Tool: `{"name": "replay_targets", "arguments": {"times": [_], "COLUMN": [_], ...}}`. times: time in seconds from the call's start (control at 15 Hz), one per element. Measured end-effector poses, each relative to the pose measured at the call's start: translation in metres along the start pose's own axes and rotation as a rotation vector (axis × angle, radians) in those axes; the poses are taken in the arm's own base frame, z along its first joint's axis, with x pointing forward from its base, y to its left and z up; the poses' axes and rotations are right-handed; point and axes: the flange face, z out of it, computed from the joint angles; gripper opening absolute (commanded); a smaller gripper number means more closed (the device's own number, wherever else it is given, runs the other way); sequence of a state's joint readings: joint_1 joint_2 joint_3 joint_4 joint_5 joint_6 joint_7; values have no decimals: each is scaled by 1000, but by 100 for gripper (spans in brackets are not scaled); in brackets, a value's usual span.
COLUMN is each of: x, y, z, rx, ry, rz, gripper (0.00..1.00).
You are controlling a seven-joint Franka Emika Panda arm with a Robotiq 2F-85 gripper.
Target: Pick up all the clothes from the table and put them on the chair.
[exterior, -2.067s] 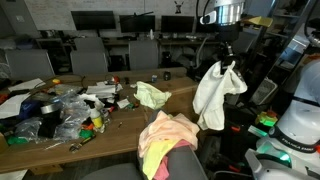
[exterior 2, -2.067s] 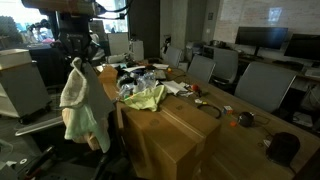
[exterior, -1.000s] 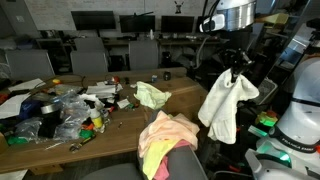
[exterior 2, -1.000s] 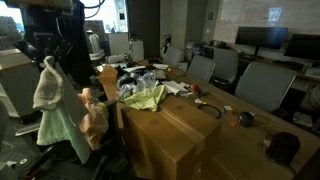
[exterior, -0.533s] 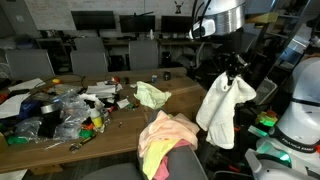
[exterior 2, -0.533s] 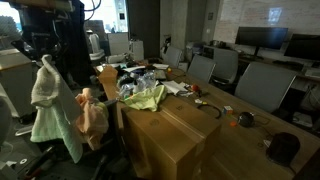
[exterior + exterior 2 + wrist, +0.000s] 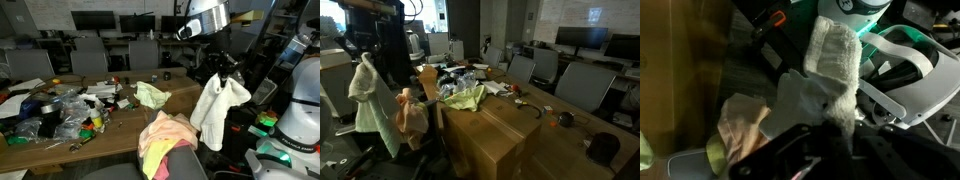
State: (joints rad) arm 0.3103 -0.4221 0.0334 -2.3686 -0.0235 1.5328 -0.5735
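The counter (image 7: 115, 125) spans left-centre; the chair (image 7: 185, 160), bottom centre, holds a pink pile (image 7: 165, 132); the white cloth (image 7: 215, 108) dangles right of centre; a yellow cloth (image 7: 152, 95) lies on the counter; the fingers (image 7: 224, 72) pinch the white cloth's top; best swing it over the pile, lower, then release.

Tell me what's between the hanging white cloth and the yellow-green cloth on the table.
The pink clothes pile lies between the white cloth and the yellow-green cloth, as shown in an exterior view.
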Motion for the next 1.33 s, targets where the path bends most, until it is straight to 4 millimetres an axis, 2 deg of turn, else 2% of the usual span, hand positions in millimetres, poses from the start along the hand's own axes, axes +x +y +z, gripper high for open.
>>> {"name": "replay_targets", "arguments": {"times": [0.4, 0.93, 1.13, 1.33], "x": [20, 50, 63, 72], "y": [4, 13, 24, 47], "z": [-11, -7, -8, -5], "rx": [45, 70, 140, 245], "ry": [16, -24, 6, 53], "rz": [-5, 16, 47, 94], "gripper": [2, 2, 2, 2]}}
